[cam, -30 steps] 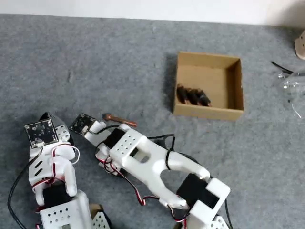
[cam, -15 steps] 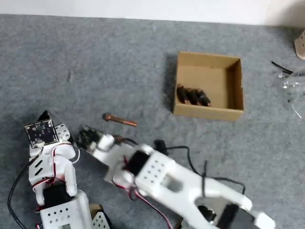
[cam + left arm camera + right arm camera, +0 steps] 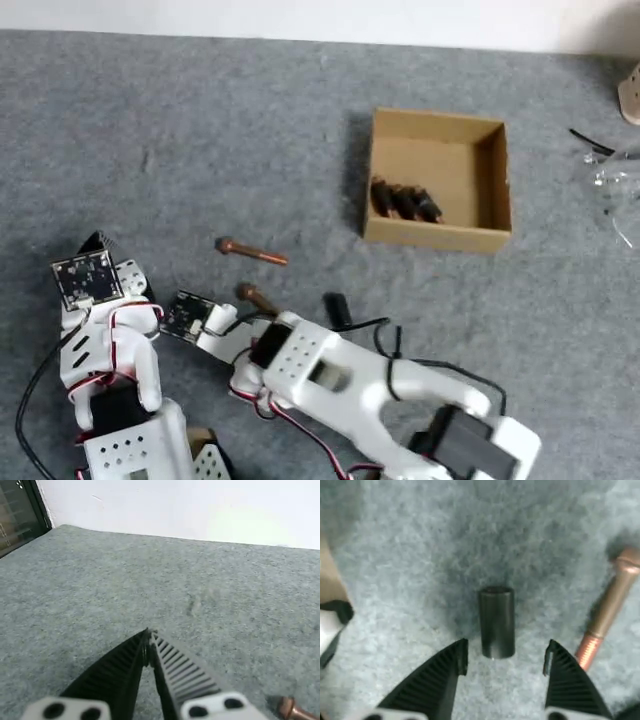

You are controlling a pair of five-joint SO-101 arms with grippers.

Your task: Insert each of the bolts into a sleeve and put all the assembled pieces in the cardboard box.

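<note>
Sleeve [image 3: 496, 622], black, lies flat on the grey carpet [image 3: 200, 130], its near end between the open fingers of the right gripper [image 3: 506, 647]. A copper bolt [image 3: 608, 607] lies just beside it. The left gripper [image 3: 149, 635] is closed and holds nothing. The cardboard box [image 3: 437, 237] stands well apart.

Robotics lab or hobby workbench, by the look. Table covered in grey felt [image 3: 200, 130], bare white wall [image 3: 200, 505] behind. One white plastic arm [image 3: 340, 375] beside another [image 3: 100, 350], with exposed wiring [image 3: 280, 408] and a bare circuit board [image 3: 88, 277]. Loose copper bolt [image 3: 252, 251] on the felt. Clear plastic bag at the edge.
</note>
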